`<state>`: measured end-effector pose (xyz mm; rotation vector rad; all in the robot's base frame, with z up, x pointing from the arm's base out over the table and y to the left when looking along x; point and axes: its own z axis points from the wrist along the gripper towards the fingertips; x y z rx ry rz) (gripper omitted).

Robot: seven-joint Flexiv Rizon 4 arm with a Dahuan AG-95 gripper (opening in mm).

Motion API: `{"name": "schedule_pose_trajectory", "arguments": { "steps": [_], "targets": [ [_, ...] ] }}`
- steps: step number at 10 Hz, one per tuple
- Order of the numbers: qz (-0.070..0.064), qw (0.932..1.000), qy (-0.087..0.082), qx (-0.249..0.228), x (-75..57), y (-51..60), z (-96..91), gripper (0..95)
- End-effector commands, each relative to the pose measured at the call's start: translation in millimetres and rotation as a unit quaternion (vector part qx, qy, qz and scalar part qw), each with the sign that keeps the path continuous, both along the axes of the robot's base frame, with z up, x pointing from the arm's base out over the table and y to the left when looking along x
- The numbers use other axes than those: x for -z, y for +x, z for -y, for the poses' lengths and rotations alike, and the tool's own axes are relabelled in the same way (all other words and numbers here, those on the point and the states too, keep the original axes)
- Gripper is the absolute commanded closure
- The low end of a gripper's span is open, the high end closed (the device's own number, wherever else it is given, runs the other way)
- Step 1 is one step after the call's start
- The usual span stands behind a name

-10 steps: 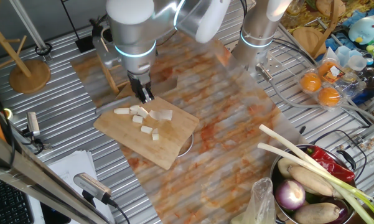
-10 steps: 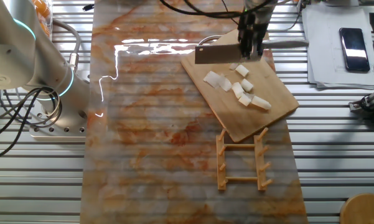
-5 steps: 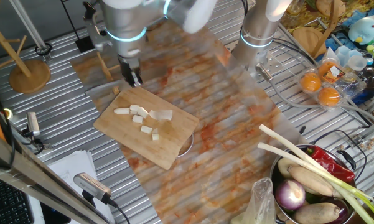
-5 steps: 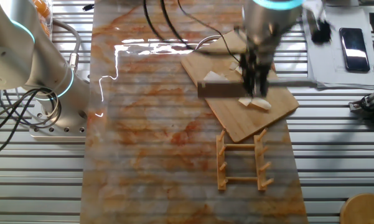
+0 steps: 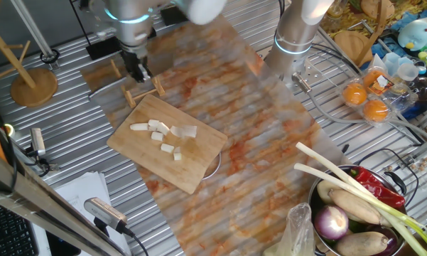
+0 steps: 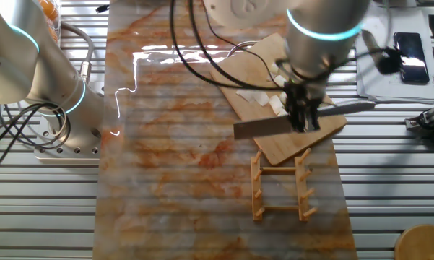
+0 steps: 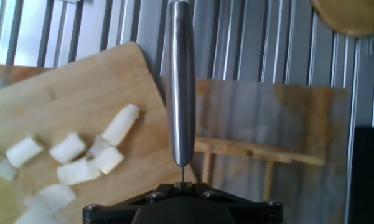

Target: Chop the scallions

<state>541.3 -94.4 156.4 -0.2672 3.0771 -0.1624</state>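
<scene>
Moved off the board since earlier, jaws clamped on the knife [image 6: 274, 126] leave the scallions [image 5: 163, 137] behind.

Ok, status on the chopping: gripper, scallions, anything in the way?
Gripper shut on knife, off the board. Scallions in chunks on cutting board. Nothing blocking.

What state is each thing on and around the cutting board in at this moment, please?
scallions: cut into short chunks, scattered on the board.
cutting board: flat on the table, holding the chunks.
knife: gripped by its blade, off the chunks.
gripper: fingers shut on the knife.
wooden rack: lying flat beside the board, empty.
</scene>
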Motion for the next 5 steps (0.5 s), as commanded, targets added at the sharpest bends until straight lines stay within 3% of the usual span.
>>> {"name": "schedule_pose_trajectory", "arguments": {
  "steps": [1, 3, 5],
  "targets": [
    [0.003, 0.9999, -0.003, 0.016, -1.1, 6.6, 9.3, 95.0],
    [0.005, 0.9996, -0.003, 0.029, 2.6, 11.9, 15.1, 95.0],
    [0.000, 0.9992, -0.003, 0.039, 8.0, 10.2, 25.8, 95.0]
  ]
}}
